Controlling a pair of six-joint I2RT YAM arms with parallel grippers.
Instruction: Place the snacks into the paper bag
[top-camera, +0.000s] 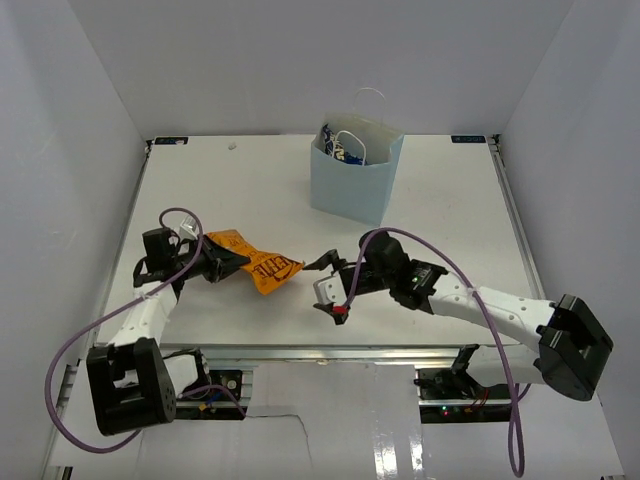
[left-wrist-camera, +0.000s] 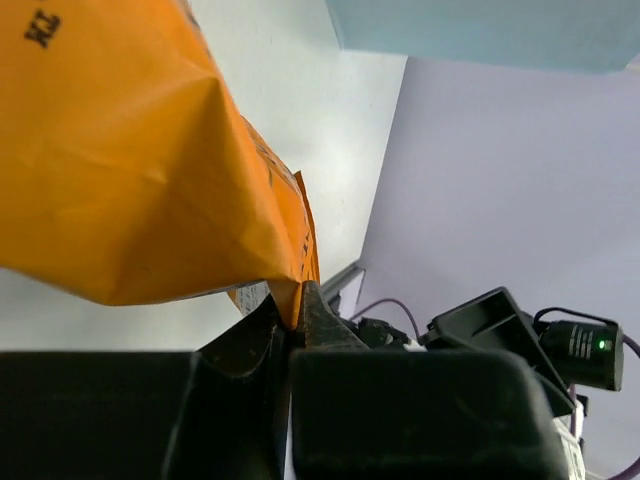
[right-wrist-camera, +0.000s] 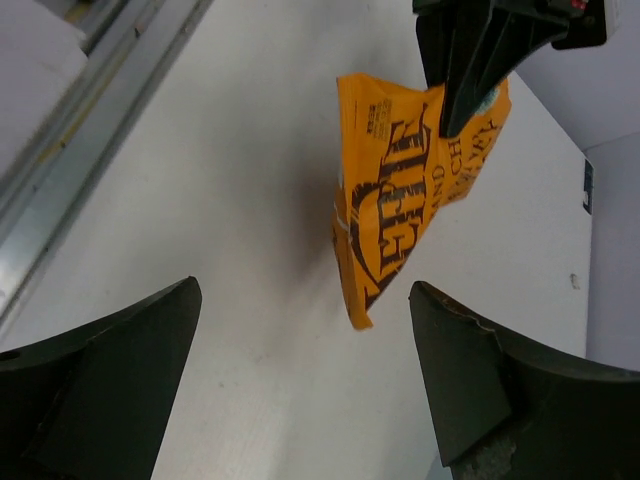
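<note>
White table (top-camera: 200, 180) here, left claw (top-camera: 228, 262) pinched tight on the middle of the near edge of the orange chip bag (top-camera: 265, 266), its length running rightward toward the wide-open, empty right claw (top-camera: 322, 280), while the paper bag (top-camera: 352, 190) stands well beyond both, mid-table.

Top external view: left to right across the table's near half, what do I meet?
left gripper → orange chip bag, pinched by it → right gripper, open. The paper bag stands farther back, overlapping the right gripper's span, so unplaced.
</note>
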